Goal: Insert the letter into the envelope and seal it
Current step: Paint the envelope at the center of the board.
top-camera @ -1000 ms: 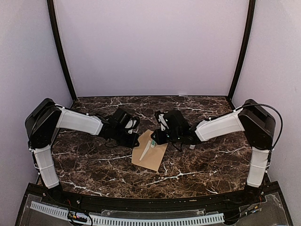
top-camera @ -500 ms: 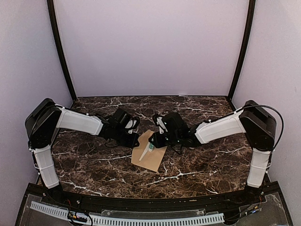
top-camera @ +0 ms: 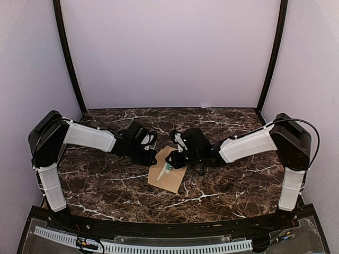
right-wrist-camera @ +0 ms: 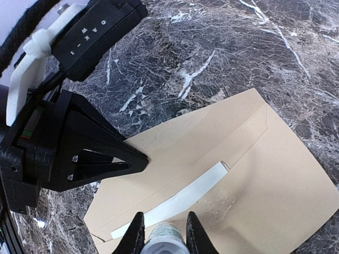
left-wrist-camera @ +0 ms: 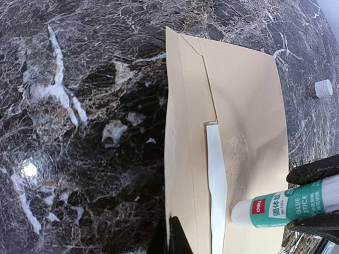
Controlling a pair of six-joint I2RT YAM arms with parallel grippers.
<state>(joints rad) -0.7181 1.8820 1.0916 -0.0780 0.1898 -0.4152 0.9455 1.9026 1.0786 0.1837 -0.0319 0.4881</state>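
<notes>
Status: envelope (top-camera: 170, 178) lies flat mid-table (top-camera: 106, 185), between the two arms, with its long axis running roughly away from the bases, slightly skewed. A white strip (left-wrist-camera: 216, 185) runs along that axis, at the seam where the narrower band meets the body. I can't tell whether it's the letter's edge or a liner.

Right tool (right-wrist-camera: 164, 233): narrow, clamped on a glue stick (left-wrist-camera: 280, 207). The stick comes in from the right and lies across the envelope's long axis. Its tip sits on the tan body just beside the white strip, next to a wrinkled patch. Cap (left-wrist-camera: 323, 88) is off and lies on the table, apart from the envelope.

Left tool (right-wrist-camera: 139, 157): fully closed, holding nothing. Its pointed tip is at the envelope's left long edge, opposite the stick. It looks like a hold-down, but contact isn't certain from these views.

Judgement: this is the gluing step and the flap isn't folded yet. The coming stroke should follow the long axis, parallel to the strip. The right arm is the one on the job. The left arm is nearer the free band and better placed to fold it over.

Risk: a stroke across the axis drags the paper toward the left tool and buckles it.
</notes>
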